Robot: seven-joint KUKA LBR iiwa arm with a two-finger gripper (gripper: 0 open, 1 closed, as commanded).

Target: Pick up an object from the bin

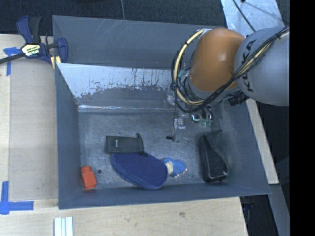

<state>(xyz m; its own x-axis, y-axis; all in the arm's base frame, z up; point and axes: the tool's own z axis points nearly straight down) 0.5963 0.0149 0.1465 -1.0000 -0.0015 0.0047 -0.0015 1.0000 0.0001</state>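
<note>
Gripper hangs low over bare floor near the middle of the bin, between a flat black rectangular block on its left and a long black pouch lying along the bin's right wall. It touches neither. Whether it is open or closed cannot be told, and nothing is seen in its hold. Along the bin's lower edge lie a dark blue fabric bundle, a small blue-and-white item touching the bundle's right end, and an orange block in the lower left corner. The black block is probably rigid, light and smooth-faced. It lies flat, so it should be taken across its short width, and slip is to be expected. The pouch looks semi-soft and should be gripped across its narrow width at mid-length. The fabric bundle will yield and is not fragile, so a raised fold can be pinched. The orange block sits close to the walls, which limits clearance.
</note>
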